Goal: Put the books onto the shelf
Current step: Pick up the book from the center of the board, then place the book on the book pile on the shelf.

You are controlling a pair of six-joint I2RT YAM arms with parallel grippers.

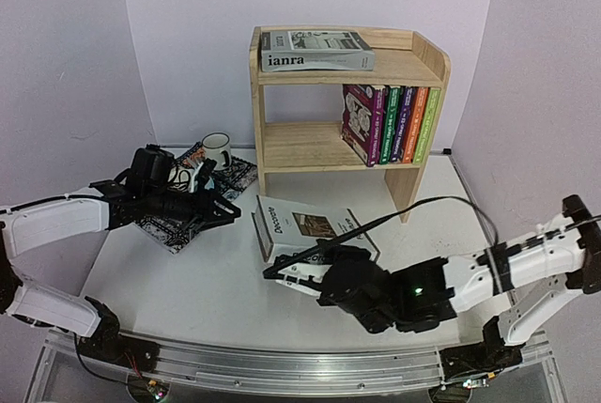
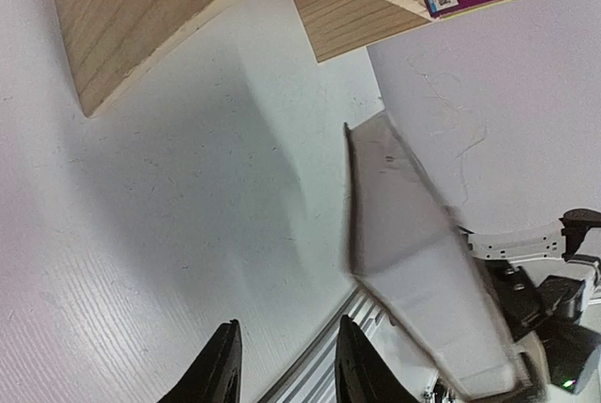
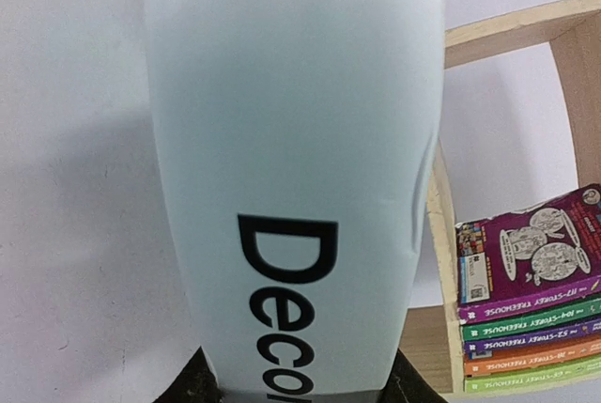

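Right gripper (image 1: 286, 270) had the white book (image 3: 291, 140) clamped, 6 o'clock of the shelf (image 1: 282, 145). Left gripper (image 2: 286, 328) was spread, holding nothing.

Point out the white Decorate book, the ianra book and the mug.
Decorate book (image 1: 293, 217): top external view, on its front cover.
ianra book (image 1: 319, 43): top external view, on its upper cover.
Mug (image 1: 219, 154): top external view, on its white side wall.
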